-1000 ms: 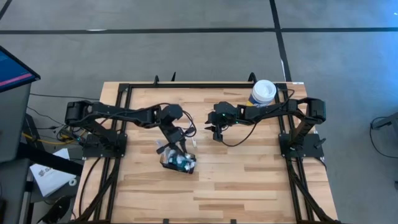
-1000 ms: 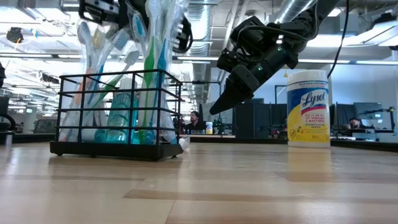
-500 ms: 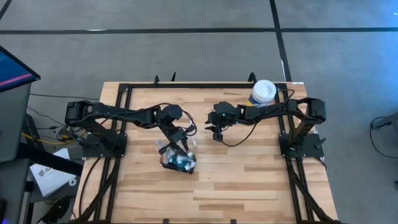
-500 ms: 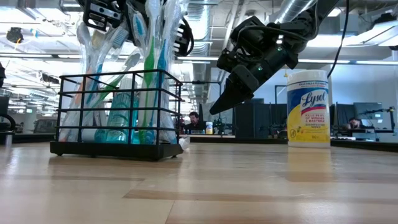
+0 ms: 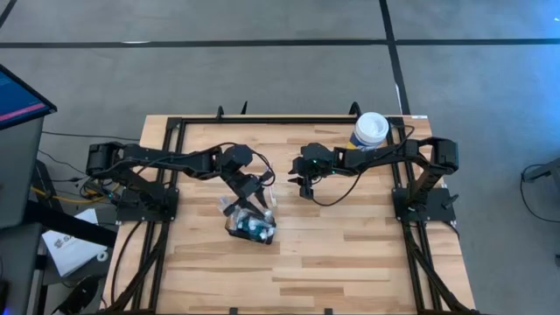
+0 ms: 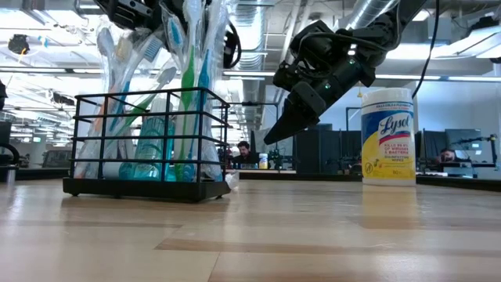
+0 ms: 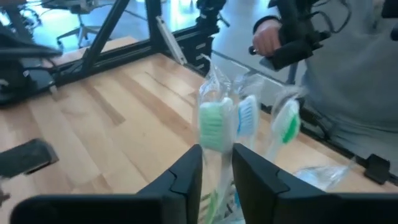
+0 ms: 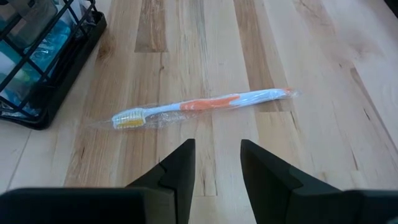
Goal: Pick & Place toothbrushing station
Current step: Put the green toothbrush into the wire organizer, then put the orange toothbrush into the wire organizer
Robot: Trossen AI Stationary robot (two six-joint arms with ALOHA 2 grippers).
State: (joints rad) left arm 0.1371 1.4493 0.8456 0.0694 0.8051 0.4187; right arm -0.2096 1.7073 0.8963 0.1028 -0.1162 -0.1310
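**Rack mostly loaded, one brush left out**

The left claw (image 7: 214, 177) hangs right over the rack (image 6: 146, 145), fingers a little apart on either side of a wrapped green-headed brush (image 7: 216, 123). I can't tell if they're touching the wrapper or just clear of it, so my guess is a drop-off in progress rather than a firm pinch. The right claw (image 8: 216, 163) is spread with nothing in it, hovering over a loose orange-and-white brush (image 8: 202, 104) lying flat on the tabletop (image 5: 350, 254) just beside the rack.

Progress-wise: the black wire rack sits near the middle of the tabletop, already stuffed with wrapped brushes, so most of it looks done. What's left is that last orange one, by my reckoning.

The brushes in the rack stand roughly upright, heads up and fanning out a bit. The stray one lies flat, bristle end nearest the rack.

A wipes canister (image 5: 370, 129) stands at the back right, well apart.
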